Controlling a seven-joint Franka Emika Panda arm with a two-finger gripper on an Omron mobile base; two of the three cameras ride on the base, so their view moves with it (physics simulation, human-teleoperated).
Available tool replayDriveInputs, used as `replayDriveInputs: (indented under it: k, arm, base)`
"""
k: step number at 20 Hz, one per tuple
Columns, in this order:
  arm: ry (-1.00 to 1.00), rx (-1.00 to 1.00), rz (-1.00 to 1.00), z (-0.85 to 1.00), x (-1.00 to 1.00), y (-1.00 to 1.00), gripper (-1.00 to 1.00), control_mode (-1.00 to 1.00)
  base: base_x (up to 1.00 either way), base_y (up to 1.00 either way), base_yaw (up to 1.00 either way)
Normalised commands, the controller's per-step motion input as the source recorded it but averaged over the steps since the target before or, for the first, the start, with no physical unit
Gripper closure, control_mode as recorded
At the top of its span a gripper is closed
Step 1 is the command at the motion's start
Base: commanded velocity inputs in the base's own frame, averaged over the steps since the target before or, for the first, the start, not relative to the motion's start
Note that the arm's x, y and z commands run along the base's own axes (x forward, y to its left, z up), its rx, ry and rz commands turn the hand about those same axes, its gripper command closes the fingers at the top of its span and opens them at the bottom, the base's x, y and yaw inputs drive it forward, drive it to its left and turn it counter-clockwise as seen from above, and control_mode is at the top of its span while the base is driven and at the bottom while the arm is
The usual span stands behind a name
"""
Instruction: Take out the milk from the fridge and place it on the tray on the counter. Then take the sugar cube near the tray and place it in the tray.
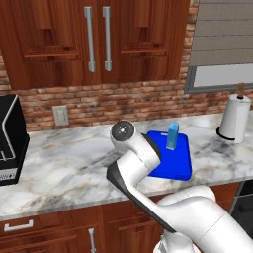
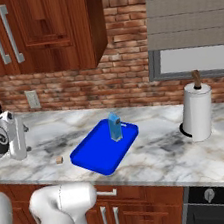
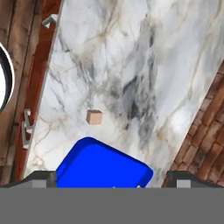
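The milk (image 1: 172, 136) (image 2: 115, 126), a slim blue carton, stands upright at the back of the bright-blue tray (image 1: 175, 168) (image 2: 97, 154) (image 3: 100, 166) on the white marble counter (image 1: 69, 163) (image 2: 160, 152) (image 3: 131, 65). The tiny tan sugar cube (image 2: 59, 160) (image 3: 94, 117) lies on the marble just left of the tray, apart from its rim. My gripper (image 3: 113, 179) hovers open above the tray's left end, fingertips (image 3: 43, 177) wide apart and nothing between them. The cube lies a little ahead of it. The fridge is out of view.
A white paper-towel roll (image 1: 235, 118) (image 2: 196, 111) stands at the counter's right end. A black appliance (image 1: 10, 141) sits at the far left. Brick wall and wooden wall cabinets (image 1: 99, 34) rise behind. Base cabinets with silver handles (image 3: 27, 127) run below the front edge.
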Motion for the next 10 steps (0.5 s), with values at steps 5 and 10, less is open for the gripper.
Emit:
replayDriveInputs:
  k: [5,10]
  arm:
    - [0.17,-0.12,-0.27,-0.26,0.35,0.1,-1.0,-1.0]
    - [0.05,-0.03,-0.13,-0.28,0.09,0.0,-1.0,-1.0]
  base:
    - [0.0,0.0,0.0]
    - [0.0,0.0,0.0]
